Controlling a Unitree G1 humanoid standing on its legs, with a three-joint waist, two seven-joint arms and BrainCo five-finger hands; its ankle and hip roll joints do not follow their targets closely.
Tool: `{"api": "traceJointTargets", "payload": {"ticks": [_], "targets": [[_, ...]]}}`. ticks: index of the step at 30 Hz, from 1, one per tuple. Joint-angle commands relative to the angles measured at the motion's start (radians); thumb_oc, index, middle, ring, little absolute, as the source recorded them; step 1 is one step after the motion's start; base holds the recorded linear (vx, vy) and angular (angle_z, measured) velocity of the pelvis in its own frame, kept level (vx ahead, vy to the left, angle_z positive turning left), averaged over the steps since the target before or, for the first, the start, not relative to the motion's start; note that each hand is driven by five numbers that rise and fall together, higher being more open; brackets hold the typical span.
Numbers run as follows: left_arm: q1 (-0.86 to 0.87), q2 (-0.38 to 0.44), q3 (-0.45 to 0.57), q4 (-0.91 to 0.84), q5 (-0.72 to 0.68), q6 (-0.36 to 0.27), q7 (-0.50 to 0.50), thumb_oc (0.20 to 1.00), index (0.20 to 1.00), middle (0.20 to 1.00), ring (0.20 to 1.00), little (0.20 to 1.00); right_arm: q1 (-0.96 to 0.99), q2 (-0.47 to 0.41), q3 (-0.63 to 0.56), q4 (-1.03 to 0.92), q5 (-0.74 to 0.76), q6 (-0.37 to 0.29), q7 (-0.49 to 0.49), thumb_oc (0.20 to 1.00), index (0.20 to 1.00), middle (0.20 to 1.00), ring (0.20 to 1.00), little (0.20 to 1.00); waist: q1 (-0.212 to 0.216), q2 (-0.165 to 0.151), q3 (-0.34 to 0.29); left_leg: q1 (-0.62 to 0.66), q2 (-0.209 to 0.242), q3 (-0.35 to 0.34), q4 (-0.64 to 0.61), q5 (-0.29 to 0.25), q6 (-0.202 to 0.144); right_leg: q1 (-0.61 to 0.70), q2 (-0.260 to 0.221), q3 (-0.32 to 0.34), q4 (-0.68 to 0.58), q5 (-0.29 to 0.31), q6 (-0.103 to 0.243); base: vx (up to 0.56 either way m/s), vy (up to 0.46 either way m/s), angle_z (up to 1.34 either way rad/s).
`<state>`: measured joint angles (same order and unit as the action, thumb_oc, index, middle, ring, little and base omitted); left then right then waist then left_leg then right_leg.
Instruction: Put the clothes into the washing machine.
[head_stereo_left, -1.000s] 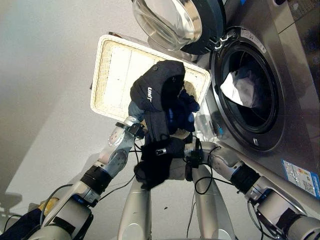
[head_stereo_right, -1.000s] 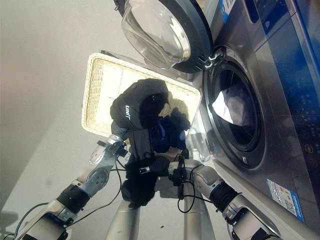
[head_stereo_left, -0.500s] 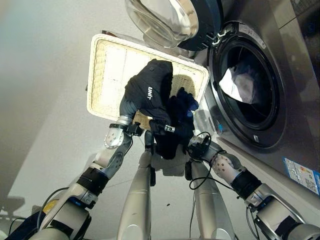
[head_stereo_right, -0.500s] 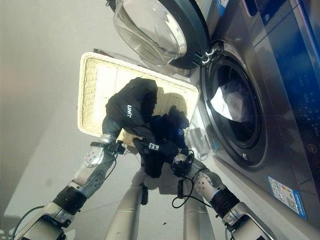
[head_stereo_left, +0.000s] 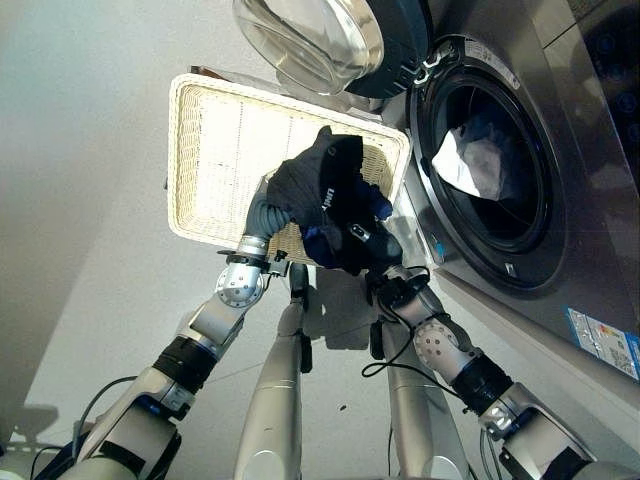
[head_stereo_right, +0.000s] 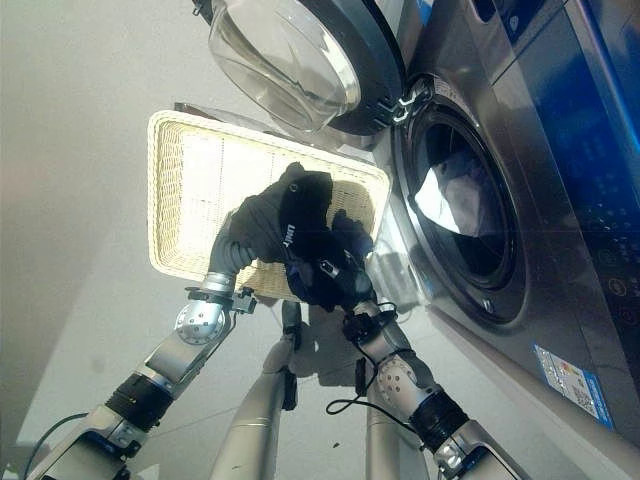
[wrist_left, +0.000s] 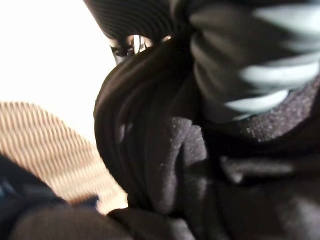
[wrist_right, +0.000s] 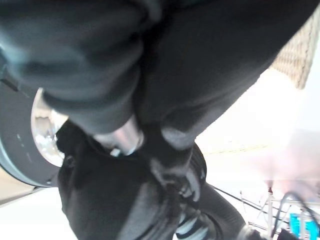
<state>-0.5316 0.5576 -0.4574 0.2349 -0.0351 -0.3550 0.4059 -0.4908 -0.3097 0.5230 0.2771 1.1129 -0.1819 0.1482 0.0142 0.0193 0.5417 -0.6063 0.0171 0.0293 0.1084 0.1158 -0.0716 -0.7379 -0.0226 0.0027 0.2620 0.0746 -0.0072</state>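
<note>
Black clothes (head_stereo_left: 335, 205) bundled at centre frame, above the near right corner of a cream wicker basket (head_stereo_left: 215, 150). Left hand (wrist_left: 240, 65) buried in the dark cloth, silver fingers curled around a fold of it. Right hand (head_stereo_left: 385, 270) under the bundle; fingers hidden by fabric, so state impossible to tell. White lettering on the garment, reading "UNIT". Washing machine (head_stereo_left: 560, 250) at right, door (head_stereo_left: 320, 40) swung open at top, white laundry (head_stereo_left: 470, 165) inside the drum. Blue label at lower right, unreadable.
</note>
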Motion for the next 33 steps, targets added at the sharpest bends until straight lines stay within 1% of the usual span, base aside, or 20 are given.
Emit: {"api": "traceJointTargets", "payload": {"ticks": [1,2,5,6,13,14,16,17,19,20,21,22,23,24,27,28,29,30,31,33], "targets": [[-0.001,0.039,0.030,-0.023,0.126,0.022,0.027,0.200,0.200,0.200,0.200,0.200,-0.001,-0.010,-0.038,-0.128,0.060,0.015,0.040,1.000,1.000,1.000,1.000,1.000,-0.031,0.044,-0.022,-0.049,-0.091,-0.007,0.062,-0.026,0.032,0.024,0.005,-0.103,-0.004,-0.037,0.067,0.00,0.000,0.00],[-0.018,0.060,0.018,-0.021,0.149,0.039,0.014,0.200,0.200,0.200,0.200,0.200,-0.013,-0.022,-0.034,-0.125,0.065,0.042,0.049,1.000,1.000,1.000,1.000,1.000,-0.032,0.044,-0.022,-0.055,-0.089,-0.005,0.059,-0.018,0.032,0.016,0.006,-0.101,-0.006,-0.028,0.067,0.00,0.000,0.00],[-0.022,0.072,0.005,-0.018,0.178,0.049,0.005,0.200,0.200,0.200,0.200,0.200,-0.011,-0.028,-0.028,-0.124,0.063,0.064,0.049,1.000,1.000,1.000,1.000,1.000,-0.031,0.044,-0.022,-0.045,-0.088,-0.006,0.060,-0.026,0.032,0.024,0.006,-0.101,-0.002,-0.036,0.069,0.00,0.018,-0.04],[-0.050,0.097,-0.019,-0.014,0.203,0.073,-0.007,0.200,0.200,0.200,0.200,0.200,-0.023,-0.037,-0.017,-0.125,0.041,0.094,0.056,1.000,1.000,1.000,1.000,1.000,-0.035,0.044,-0.022,-0.053,-0.085,-0.003,0.059,-0.018,0.032,0.014,0.009,-0.098,-0.003,-0.027,0.069,0.00,0.000,0.00],[-0.053,0.103,-0.030,-0.015,0.213,0.081,-0.007,0.200,0.200,0.200,0.200,0.200,-0.019,-0.040,-0.012,-0.124,0.033,0.107,0.061,1.000,1.000,1.000,1.000,1.000,-0.036,0.043,-0.022,-0.048,-0.084,-0.003,0.063,-0.026,0.032,0.018,0.010,-0.097,0.003,-0.036,0.070,0.01,0.004,-0.02],[-0.086,0.130,-0.067,-0.015,0.236,0.124,-0.027,0.200,0.200,0.200,0.200,0.200,-0.029,-0.053,0.007,-0.128,0.026,0.154,0.084,1.000,1.000,1.000,1.000,1.000,-0.037,0.042,-0.022,-0.052,-0.083,-0.002,0.065,-0.024,0.032,0.014,0.011,-0.095,0.005,-0.035,0.072,0.00,0.012,-0.04],[-0.086,0.130,-0.067,-0.015,0.236,0.124,-0.027,0.200,0.200,0.200,0.200,0.200,-0.029,-0.053,0.007,-0.128,0.026,0.154,0.084,1.000,1.000,1.000,1.000,1.000,-0.037,0.042,-0.022,-0.052,-0.083,-0.002,0.065,-0.024,0.032,0.014,0.011,-0.095,0.005,-0.035,0.072,0.00,0.006,-0.02],[-0.125,0.153,-0.104,0.005,0.274,0.157,-0.046,0.200,0.200,0.200,0.200,0.200,-0.044,-0.061,0.024,-0.131,0.018,0.194,0.106,1.000,1.000,1.000,1.000,1.000,-0.039,0.036,-0.022,-0.055,-0.079,0.001,0.065,-0.024,0.031,0.010,0.010,-0.101,0.004,-0.029,0.077,0.00,0.000,0.00],[-0.125,0.153,-0.104,0.005,0.274,0.157,-0.046,0.200,0.200,0.200,0.200,0.200,-0.044,-0.061,0.024,-0.131,0.018,0.194,0.106,1.000,1.000,1.000,1.000,1.000,-0.039,0.036,-0.022,-0.055,-0.079,0.001,0.065,-0.024,0.031,0.010,0.010,-0.101,0.004,-0.029,0.077,0.00,0.000,0.00],[-0.159,0.167,-0.129,0.012,0.300,0.170,-0.059,0.200,0.200,0.200,0.200,0.200,-0.053,-0.064,0.037,-0.141,0.038,0.208,0.101,1.000,1.000,1.000,1.000,1.000,-0.045,0.029,-0.022,-0.057,-0.077,0.006,0.066,-0.024,0.030,0.008,0.013,-0.098,-0.002,-0.025,0.078,0.00,0.002,-0.03],[-0.188,0.183,-0.156,0.013,0.347,0.169,-0.076,0.200,0.200,0.200,0.200,0.200,-0.060,-0.067,0.044,-0.144,0.049,0.194,0.091,1.000,1.000,1.000,1.000,1.000,-0.051,0.028,-0.022,-0.067,-0.074,0.010,0.061,-0.015,0.028,-0.001,0.017,-0.092,-0.011,-0.013,0.077,0.01,0.002,-0.03],[-0.184,0.181,-0.158,0.014,0.347,0.169,-0.075,0.200,0.200,0.200,0.200,0.200,-0.055,-0.066,0.044,-0.145,0.049,0.194,0.091,1.000,1.000,1.000,1.000,1.000,-0.051,0.028,-0.022,-0.059,-0.074,0.010,0.063,-0.022,0.029,0.005,0.016,-0.091,-0.007,-0.022,0.078,-0.01,0.009,-0.03],[-0.192,0.186,-0.164,0.007,0.359,0.174,-0.082,0.200,0.200,0.200,0.200,0.200,-0.060,-0.067,0.044,-0.146,0.054,0.191,0.084,1.000,1.000,1.000,1.000,1.000,-0.053,0.029,-0.022,-0.068,-0.073,0.012,0.061,-0.015,0.028,-0.003,0.018,-0.090,-0.011,-0.013,0.077,0.00,0.007,-0.07],[-0.203,0.193,-0.185,-0.005,0.399,0.178,-0.098,0.200,0.200,0.200,0.200,0.200,-0.058,-0.065,0.045,-0.147,0.072,0.177,0.066,1.000,1.000,1.000,1.000,1.000,-0.055,0.030,-0.022,-0.069,-0.074,0.014,0.059,-0.015,0.028,-0.003,0.019,-0.087,-0.014,-0.013,0.077,-0.01,0.010,-0.11],[-0.216,0.200,-0.215,-0.018,0.436,0.173,-0.112,0.200,0.200,0.200,0.200,0.200,-0.053,-0.059,0.044,-0.139,0.091,0.160,0.043,1.000,1.000,1.000,1.000,1.000,-0.059,0.032,-0.022,-0.072,-0.075,0.016,0.059,-0.016,0.028,-0.006,0.021,-0.084,-0.014,-0.013,0.077,0.01,0.007,-0.07],[-0.214,0.199,-0.222,-0.022,0.444,0.172,-0.115,0.200,0.200,0.200,0.200,0.200,-0.046,-0.057,0.046,-0.137,0.093,0.155,0.038,1.000,1.000,1.000,1.000,1.000,-0.059,0.032,-0.022,-0.065,-0.075,0.015,0.062,-0.025,0.028,0.000,0.021,-0.082,-0.009,-0.023,0.077,-0.01,0.005,-0.03],[-0.229,0.206,-0.240,-0.034,0.453,0.174,-0.124,0.200,0.200,0.200,0.200,0.200,-0.051,-0.058,0.043,-0.132,0.107,0.144,0.022,1.000,1.000,1.000,1.000,1.000,-0.061,0.033,-0.022,-0.072,-0.074,0.016,0.058,-0.018,0.028,-0.005,0.021,-0.080,-0.015,-0.014,0.078,0.00,0.000,0.00],[-0.227,0.206,-0.245,-0.037,0.456,0.172,-0.127,0.200,0.200,0.200,0.200,0.200,-0.046,-0.057,0.044,-0.132,0.110,0.141,0.018,1.000,1.000,1.000,1.000,1.000,-0.062,0.032,-0.022,-0.064,-0.074,0.015,0.060,-0.026,0.028,0.003,0.020,-0.080,-0.012,-0.024,0.078,0.00,0.000,0.00],[-0.240,0.207,-0.259,-0.047,0.470,0.163,-0.140,0.200,0.200,0.200,0.200,0.200,-0.049,-0.054,0.043,-0.132,0.137,0.123,-0.005,1.000,1.000,1.000,1.000,1.000,-0.064,0.032,-0.022,-0.072,-0.075,0.016,0.055,-0.018,0.029,-0.005,0.023,-0.077,-0.018,-0.015,0.078,0.00,0.000,0.00],[-0.248,0.205,-0.278,-0.060,0.473,0.158,-0.153,0.200,0.200,0.200,0.200,0.200,-0.046,-0.050,0.039,-0.128,0.158,0.108,-0.014,1.000,1.000,1.000,1.000,1.000,-0.066,0.033,-0.022,-0.074,-0.073,0.019,0.053,-0.017,0.029,-0.006,0.024,-0.075,-0.018,-0.014,0.078,0.00,0.000,0.00]]}}
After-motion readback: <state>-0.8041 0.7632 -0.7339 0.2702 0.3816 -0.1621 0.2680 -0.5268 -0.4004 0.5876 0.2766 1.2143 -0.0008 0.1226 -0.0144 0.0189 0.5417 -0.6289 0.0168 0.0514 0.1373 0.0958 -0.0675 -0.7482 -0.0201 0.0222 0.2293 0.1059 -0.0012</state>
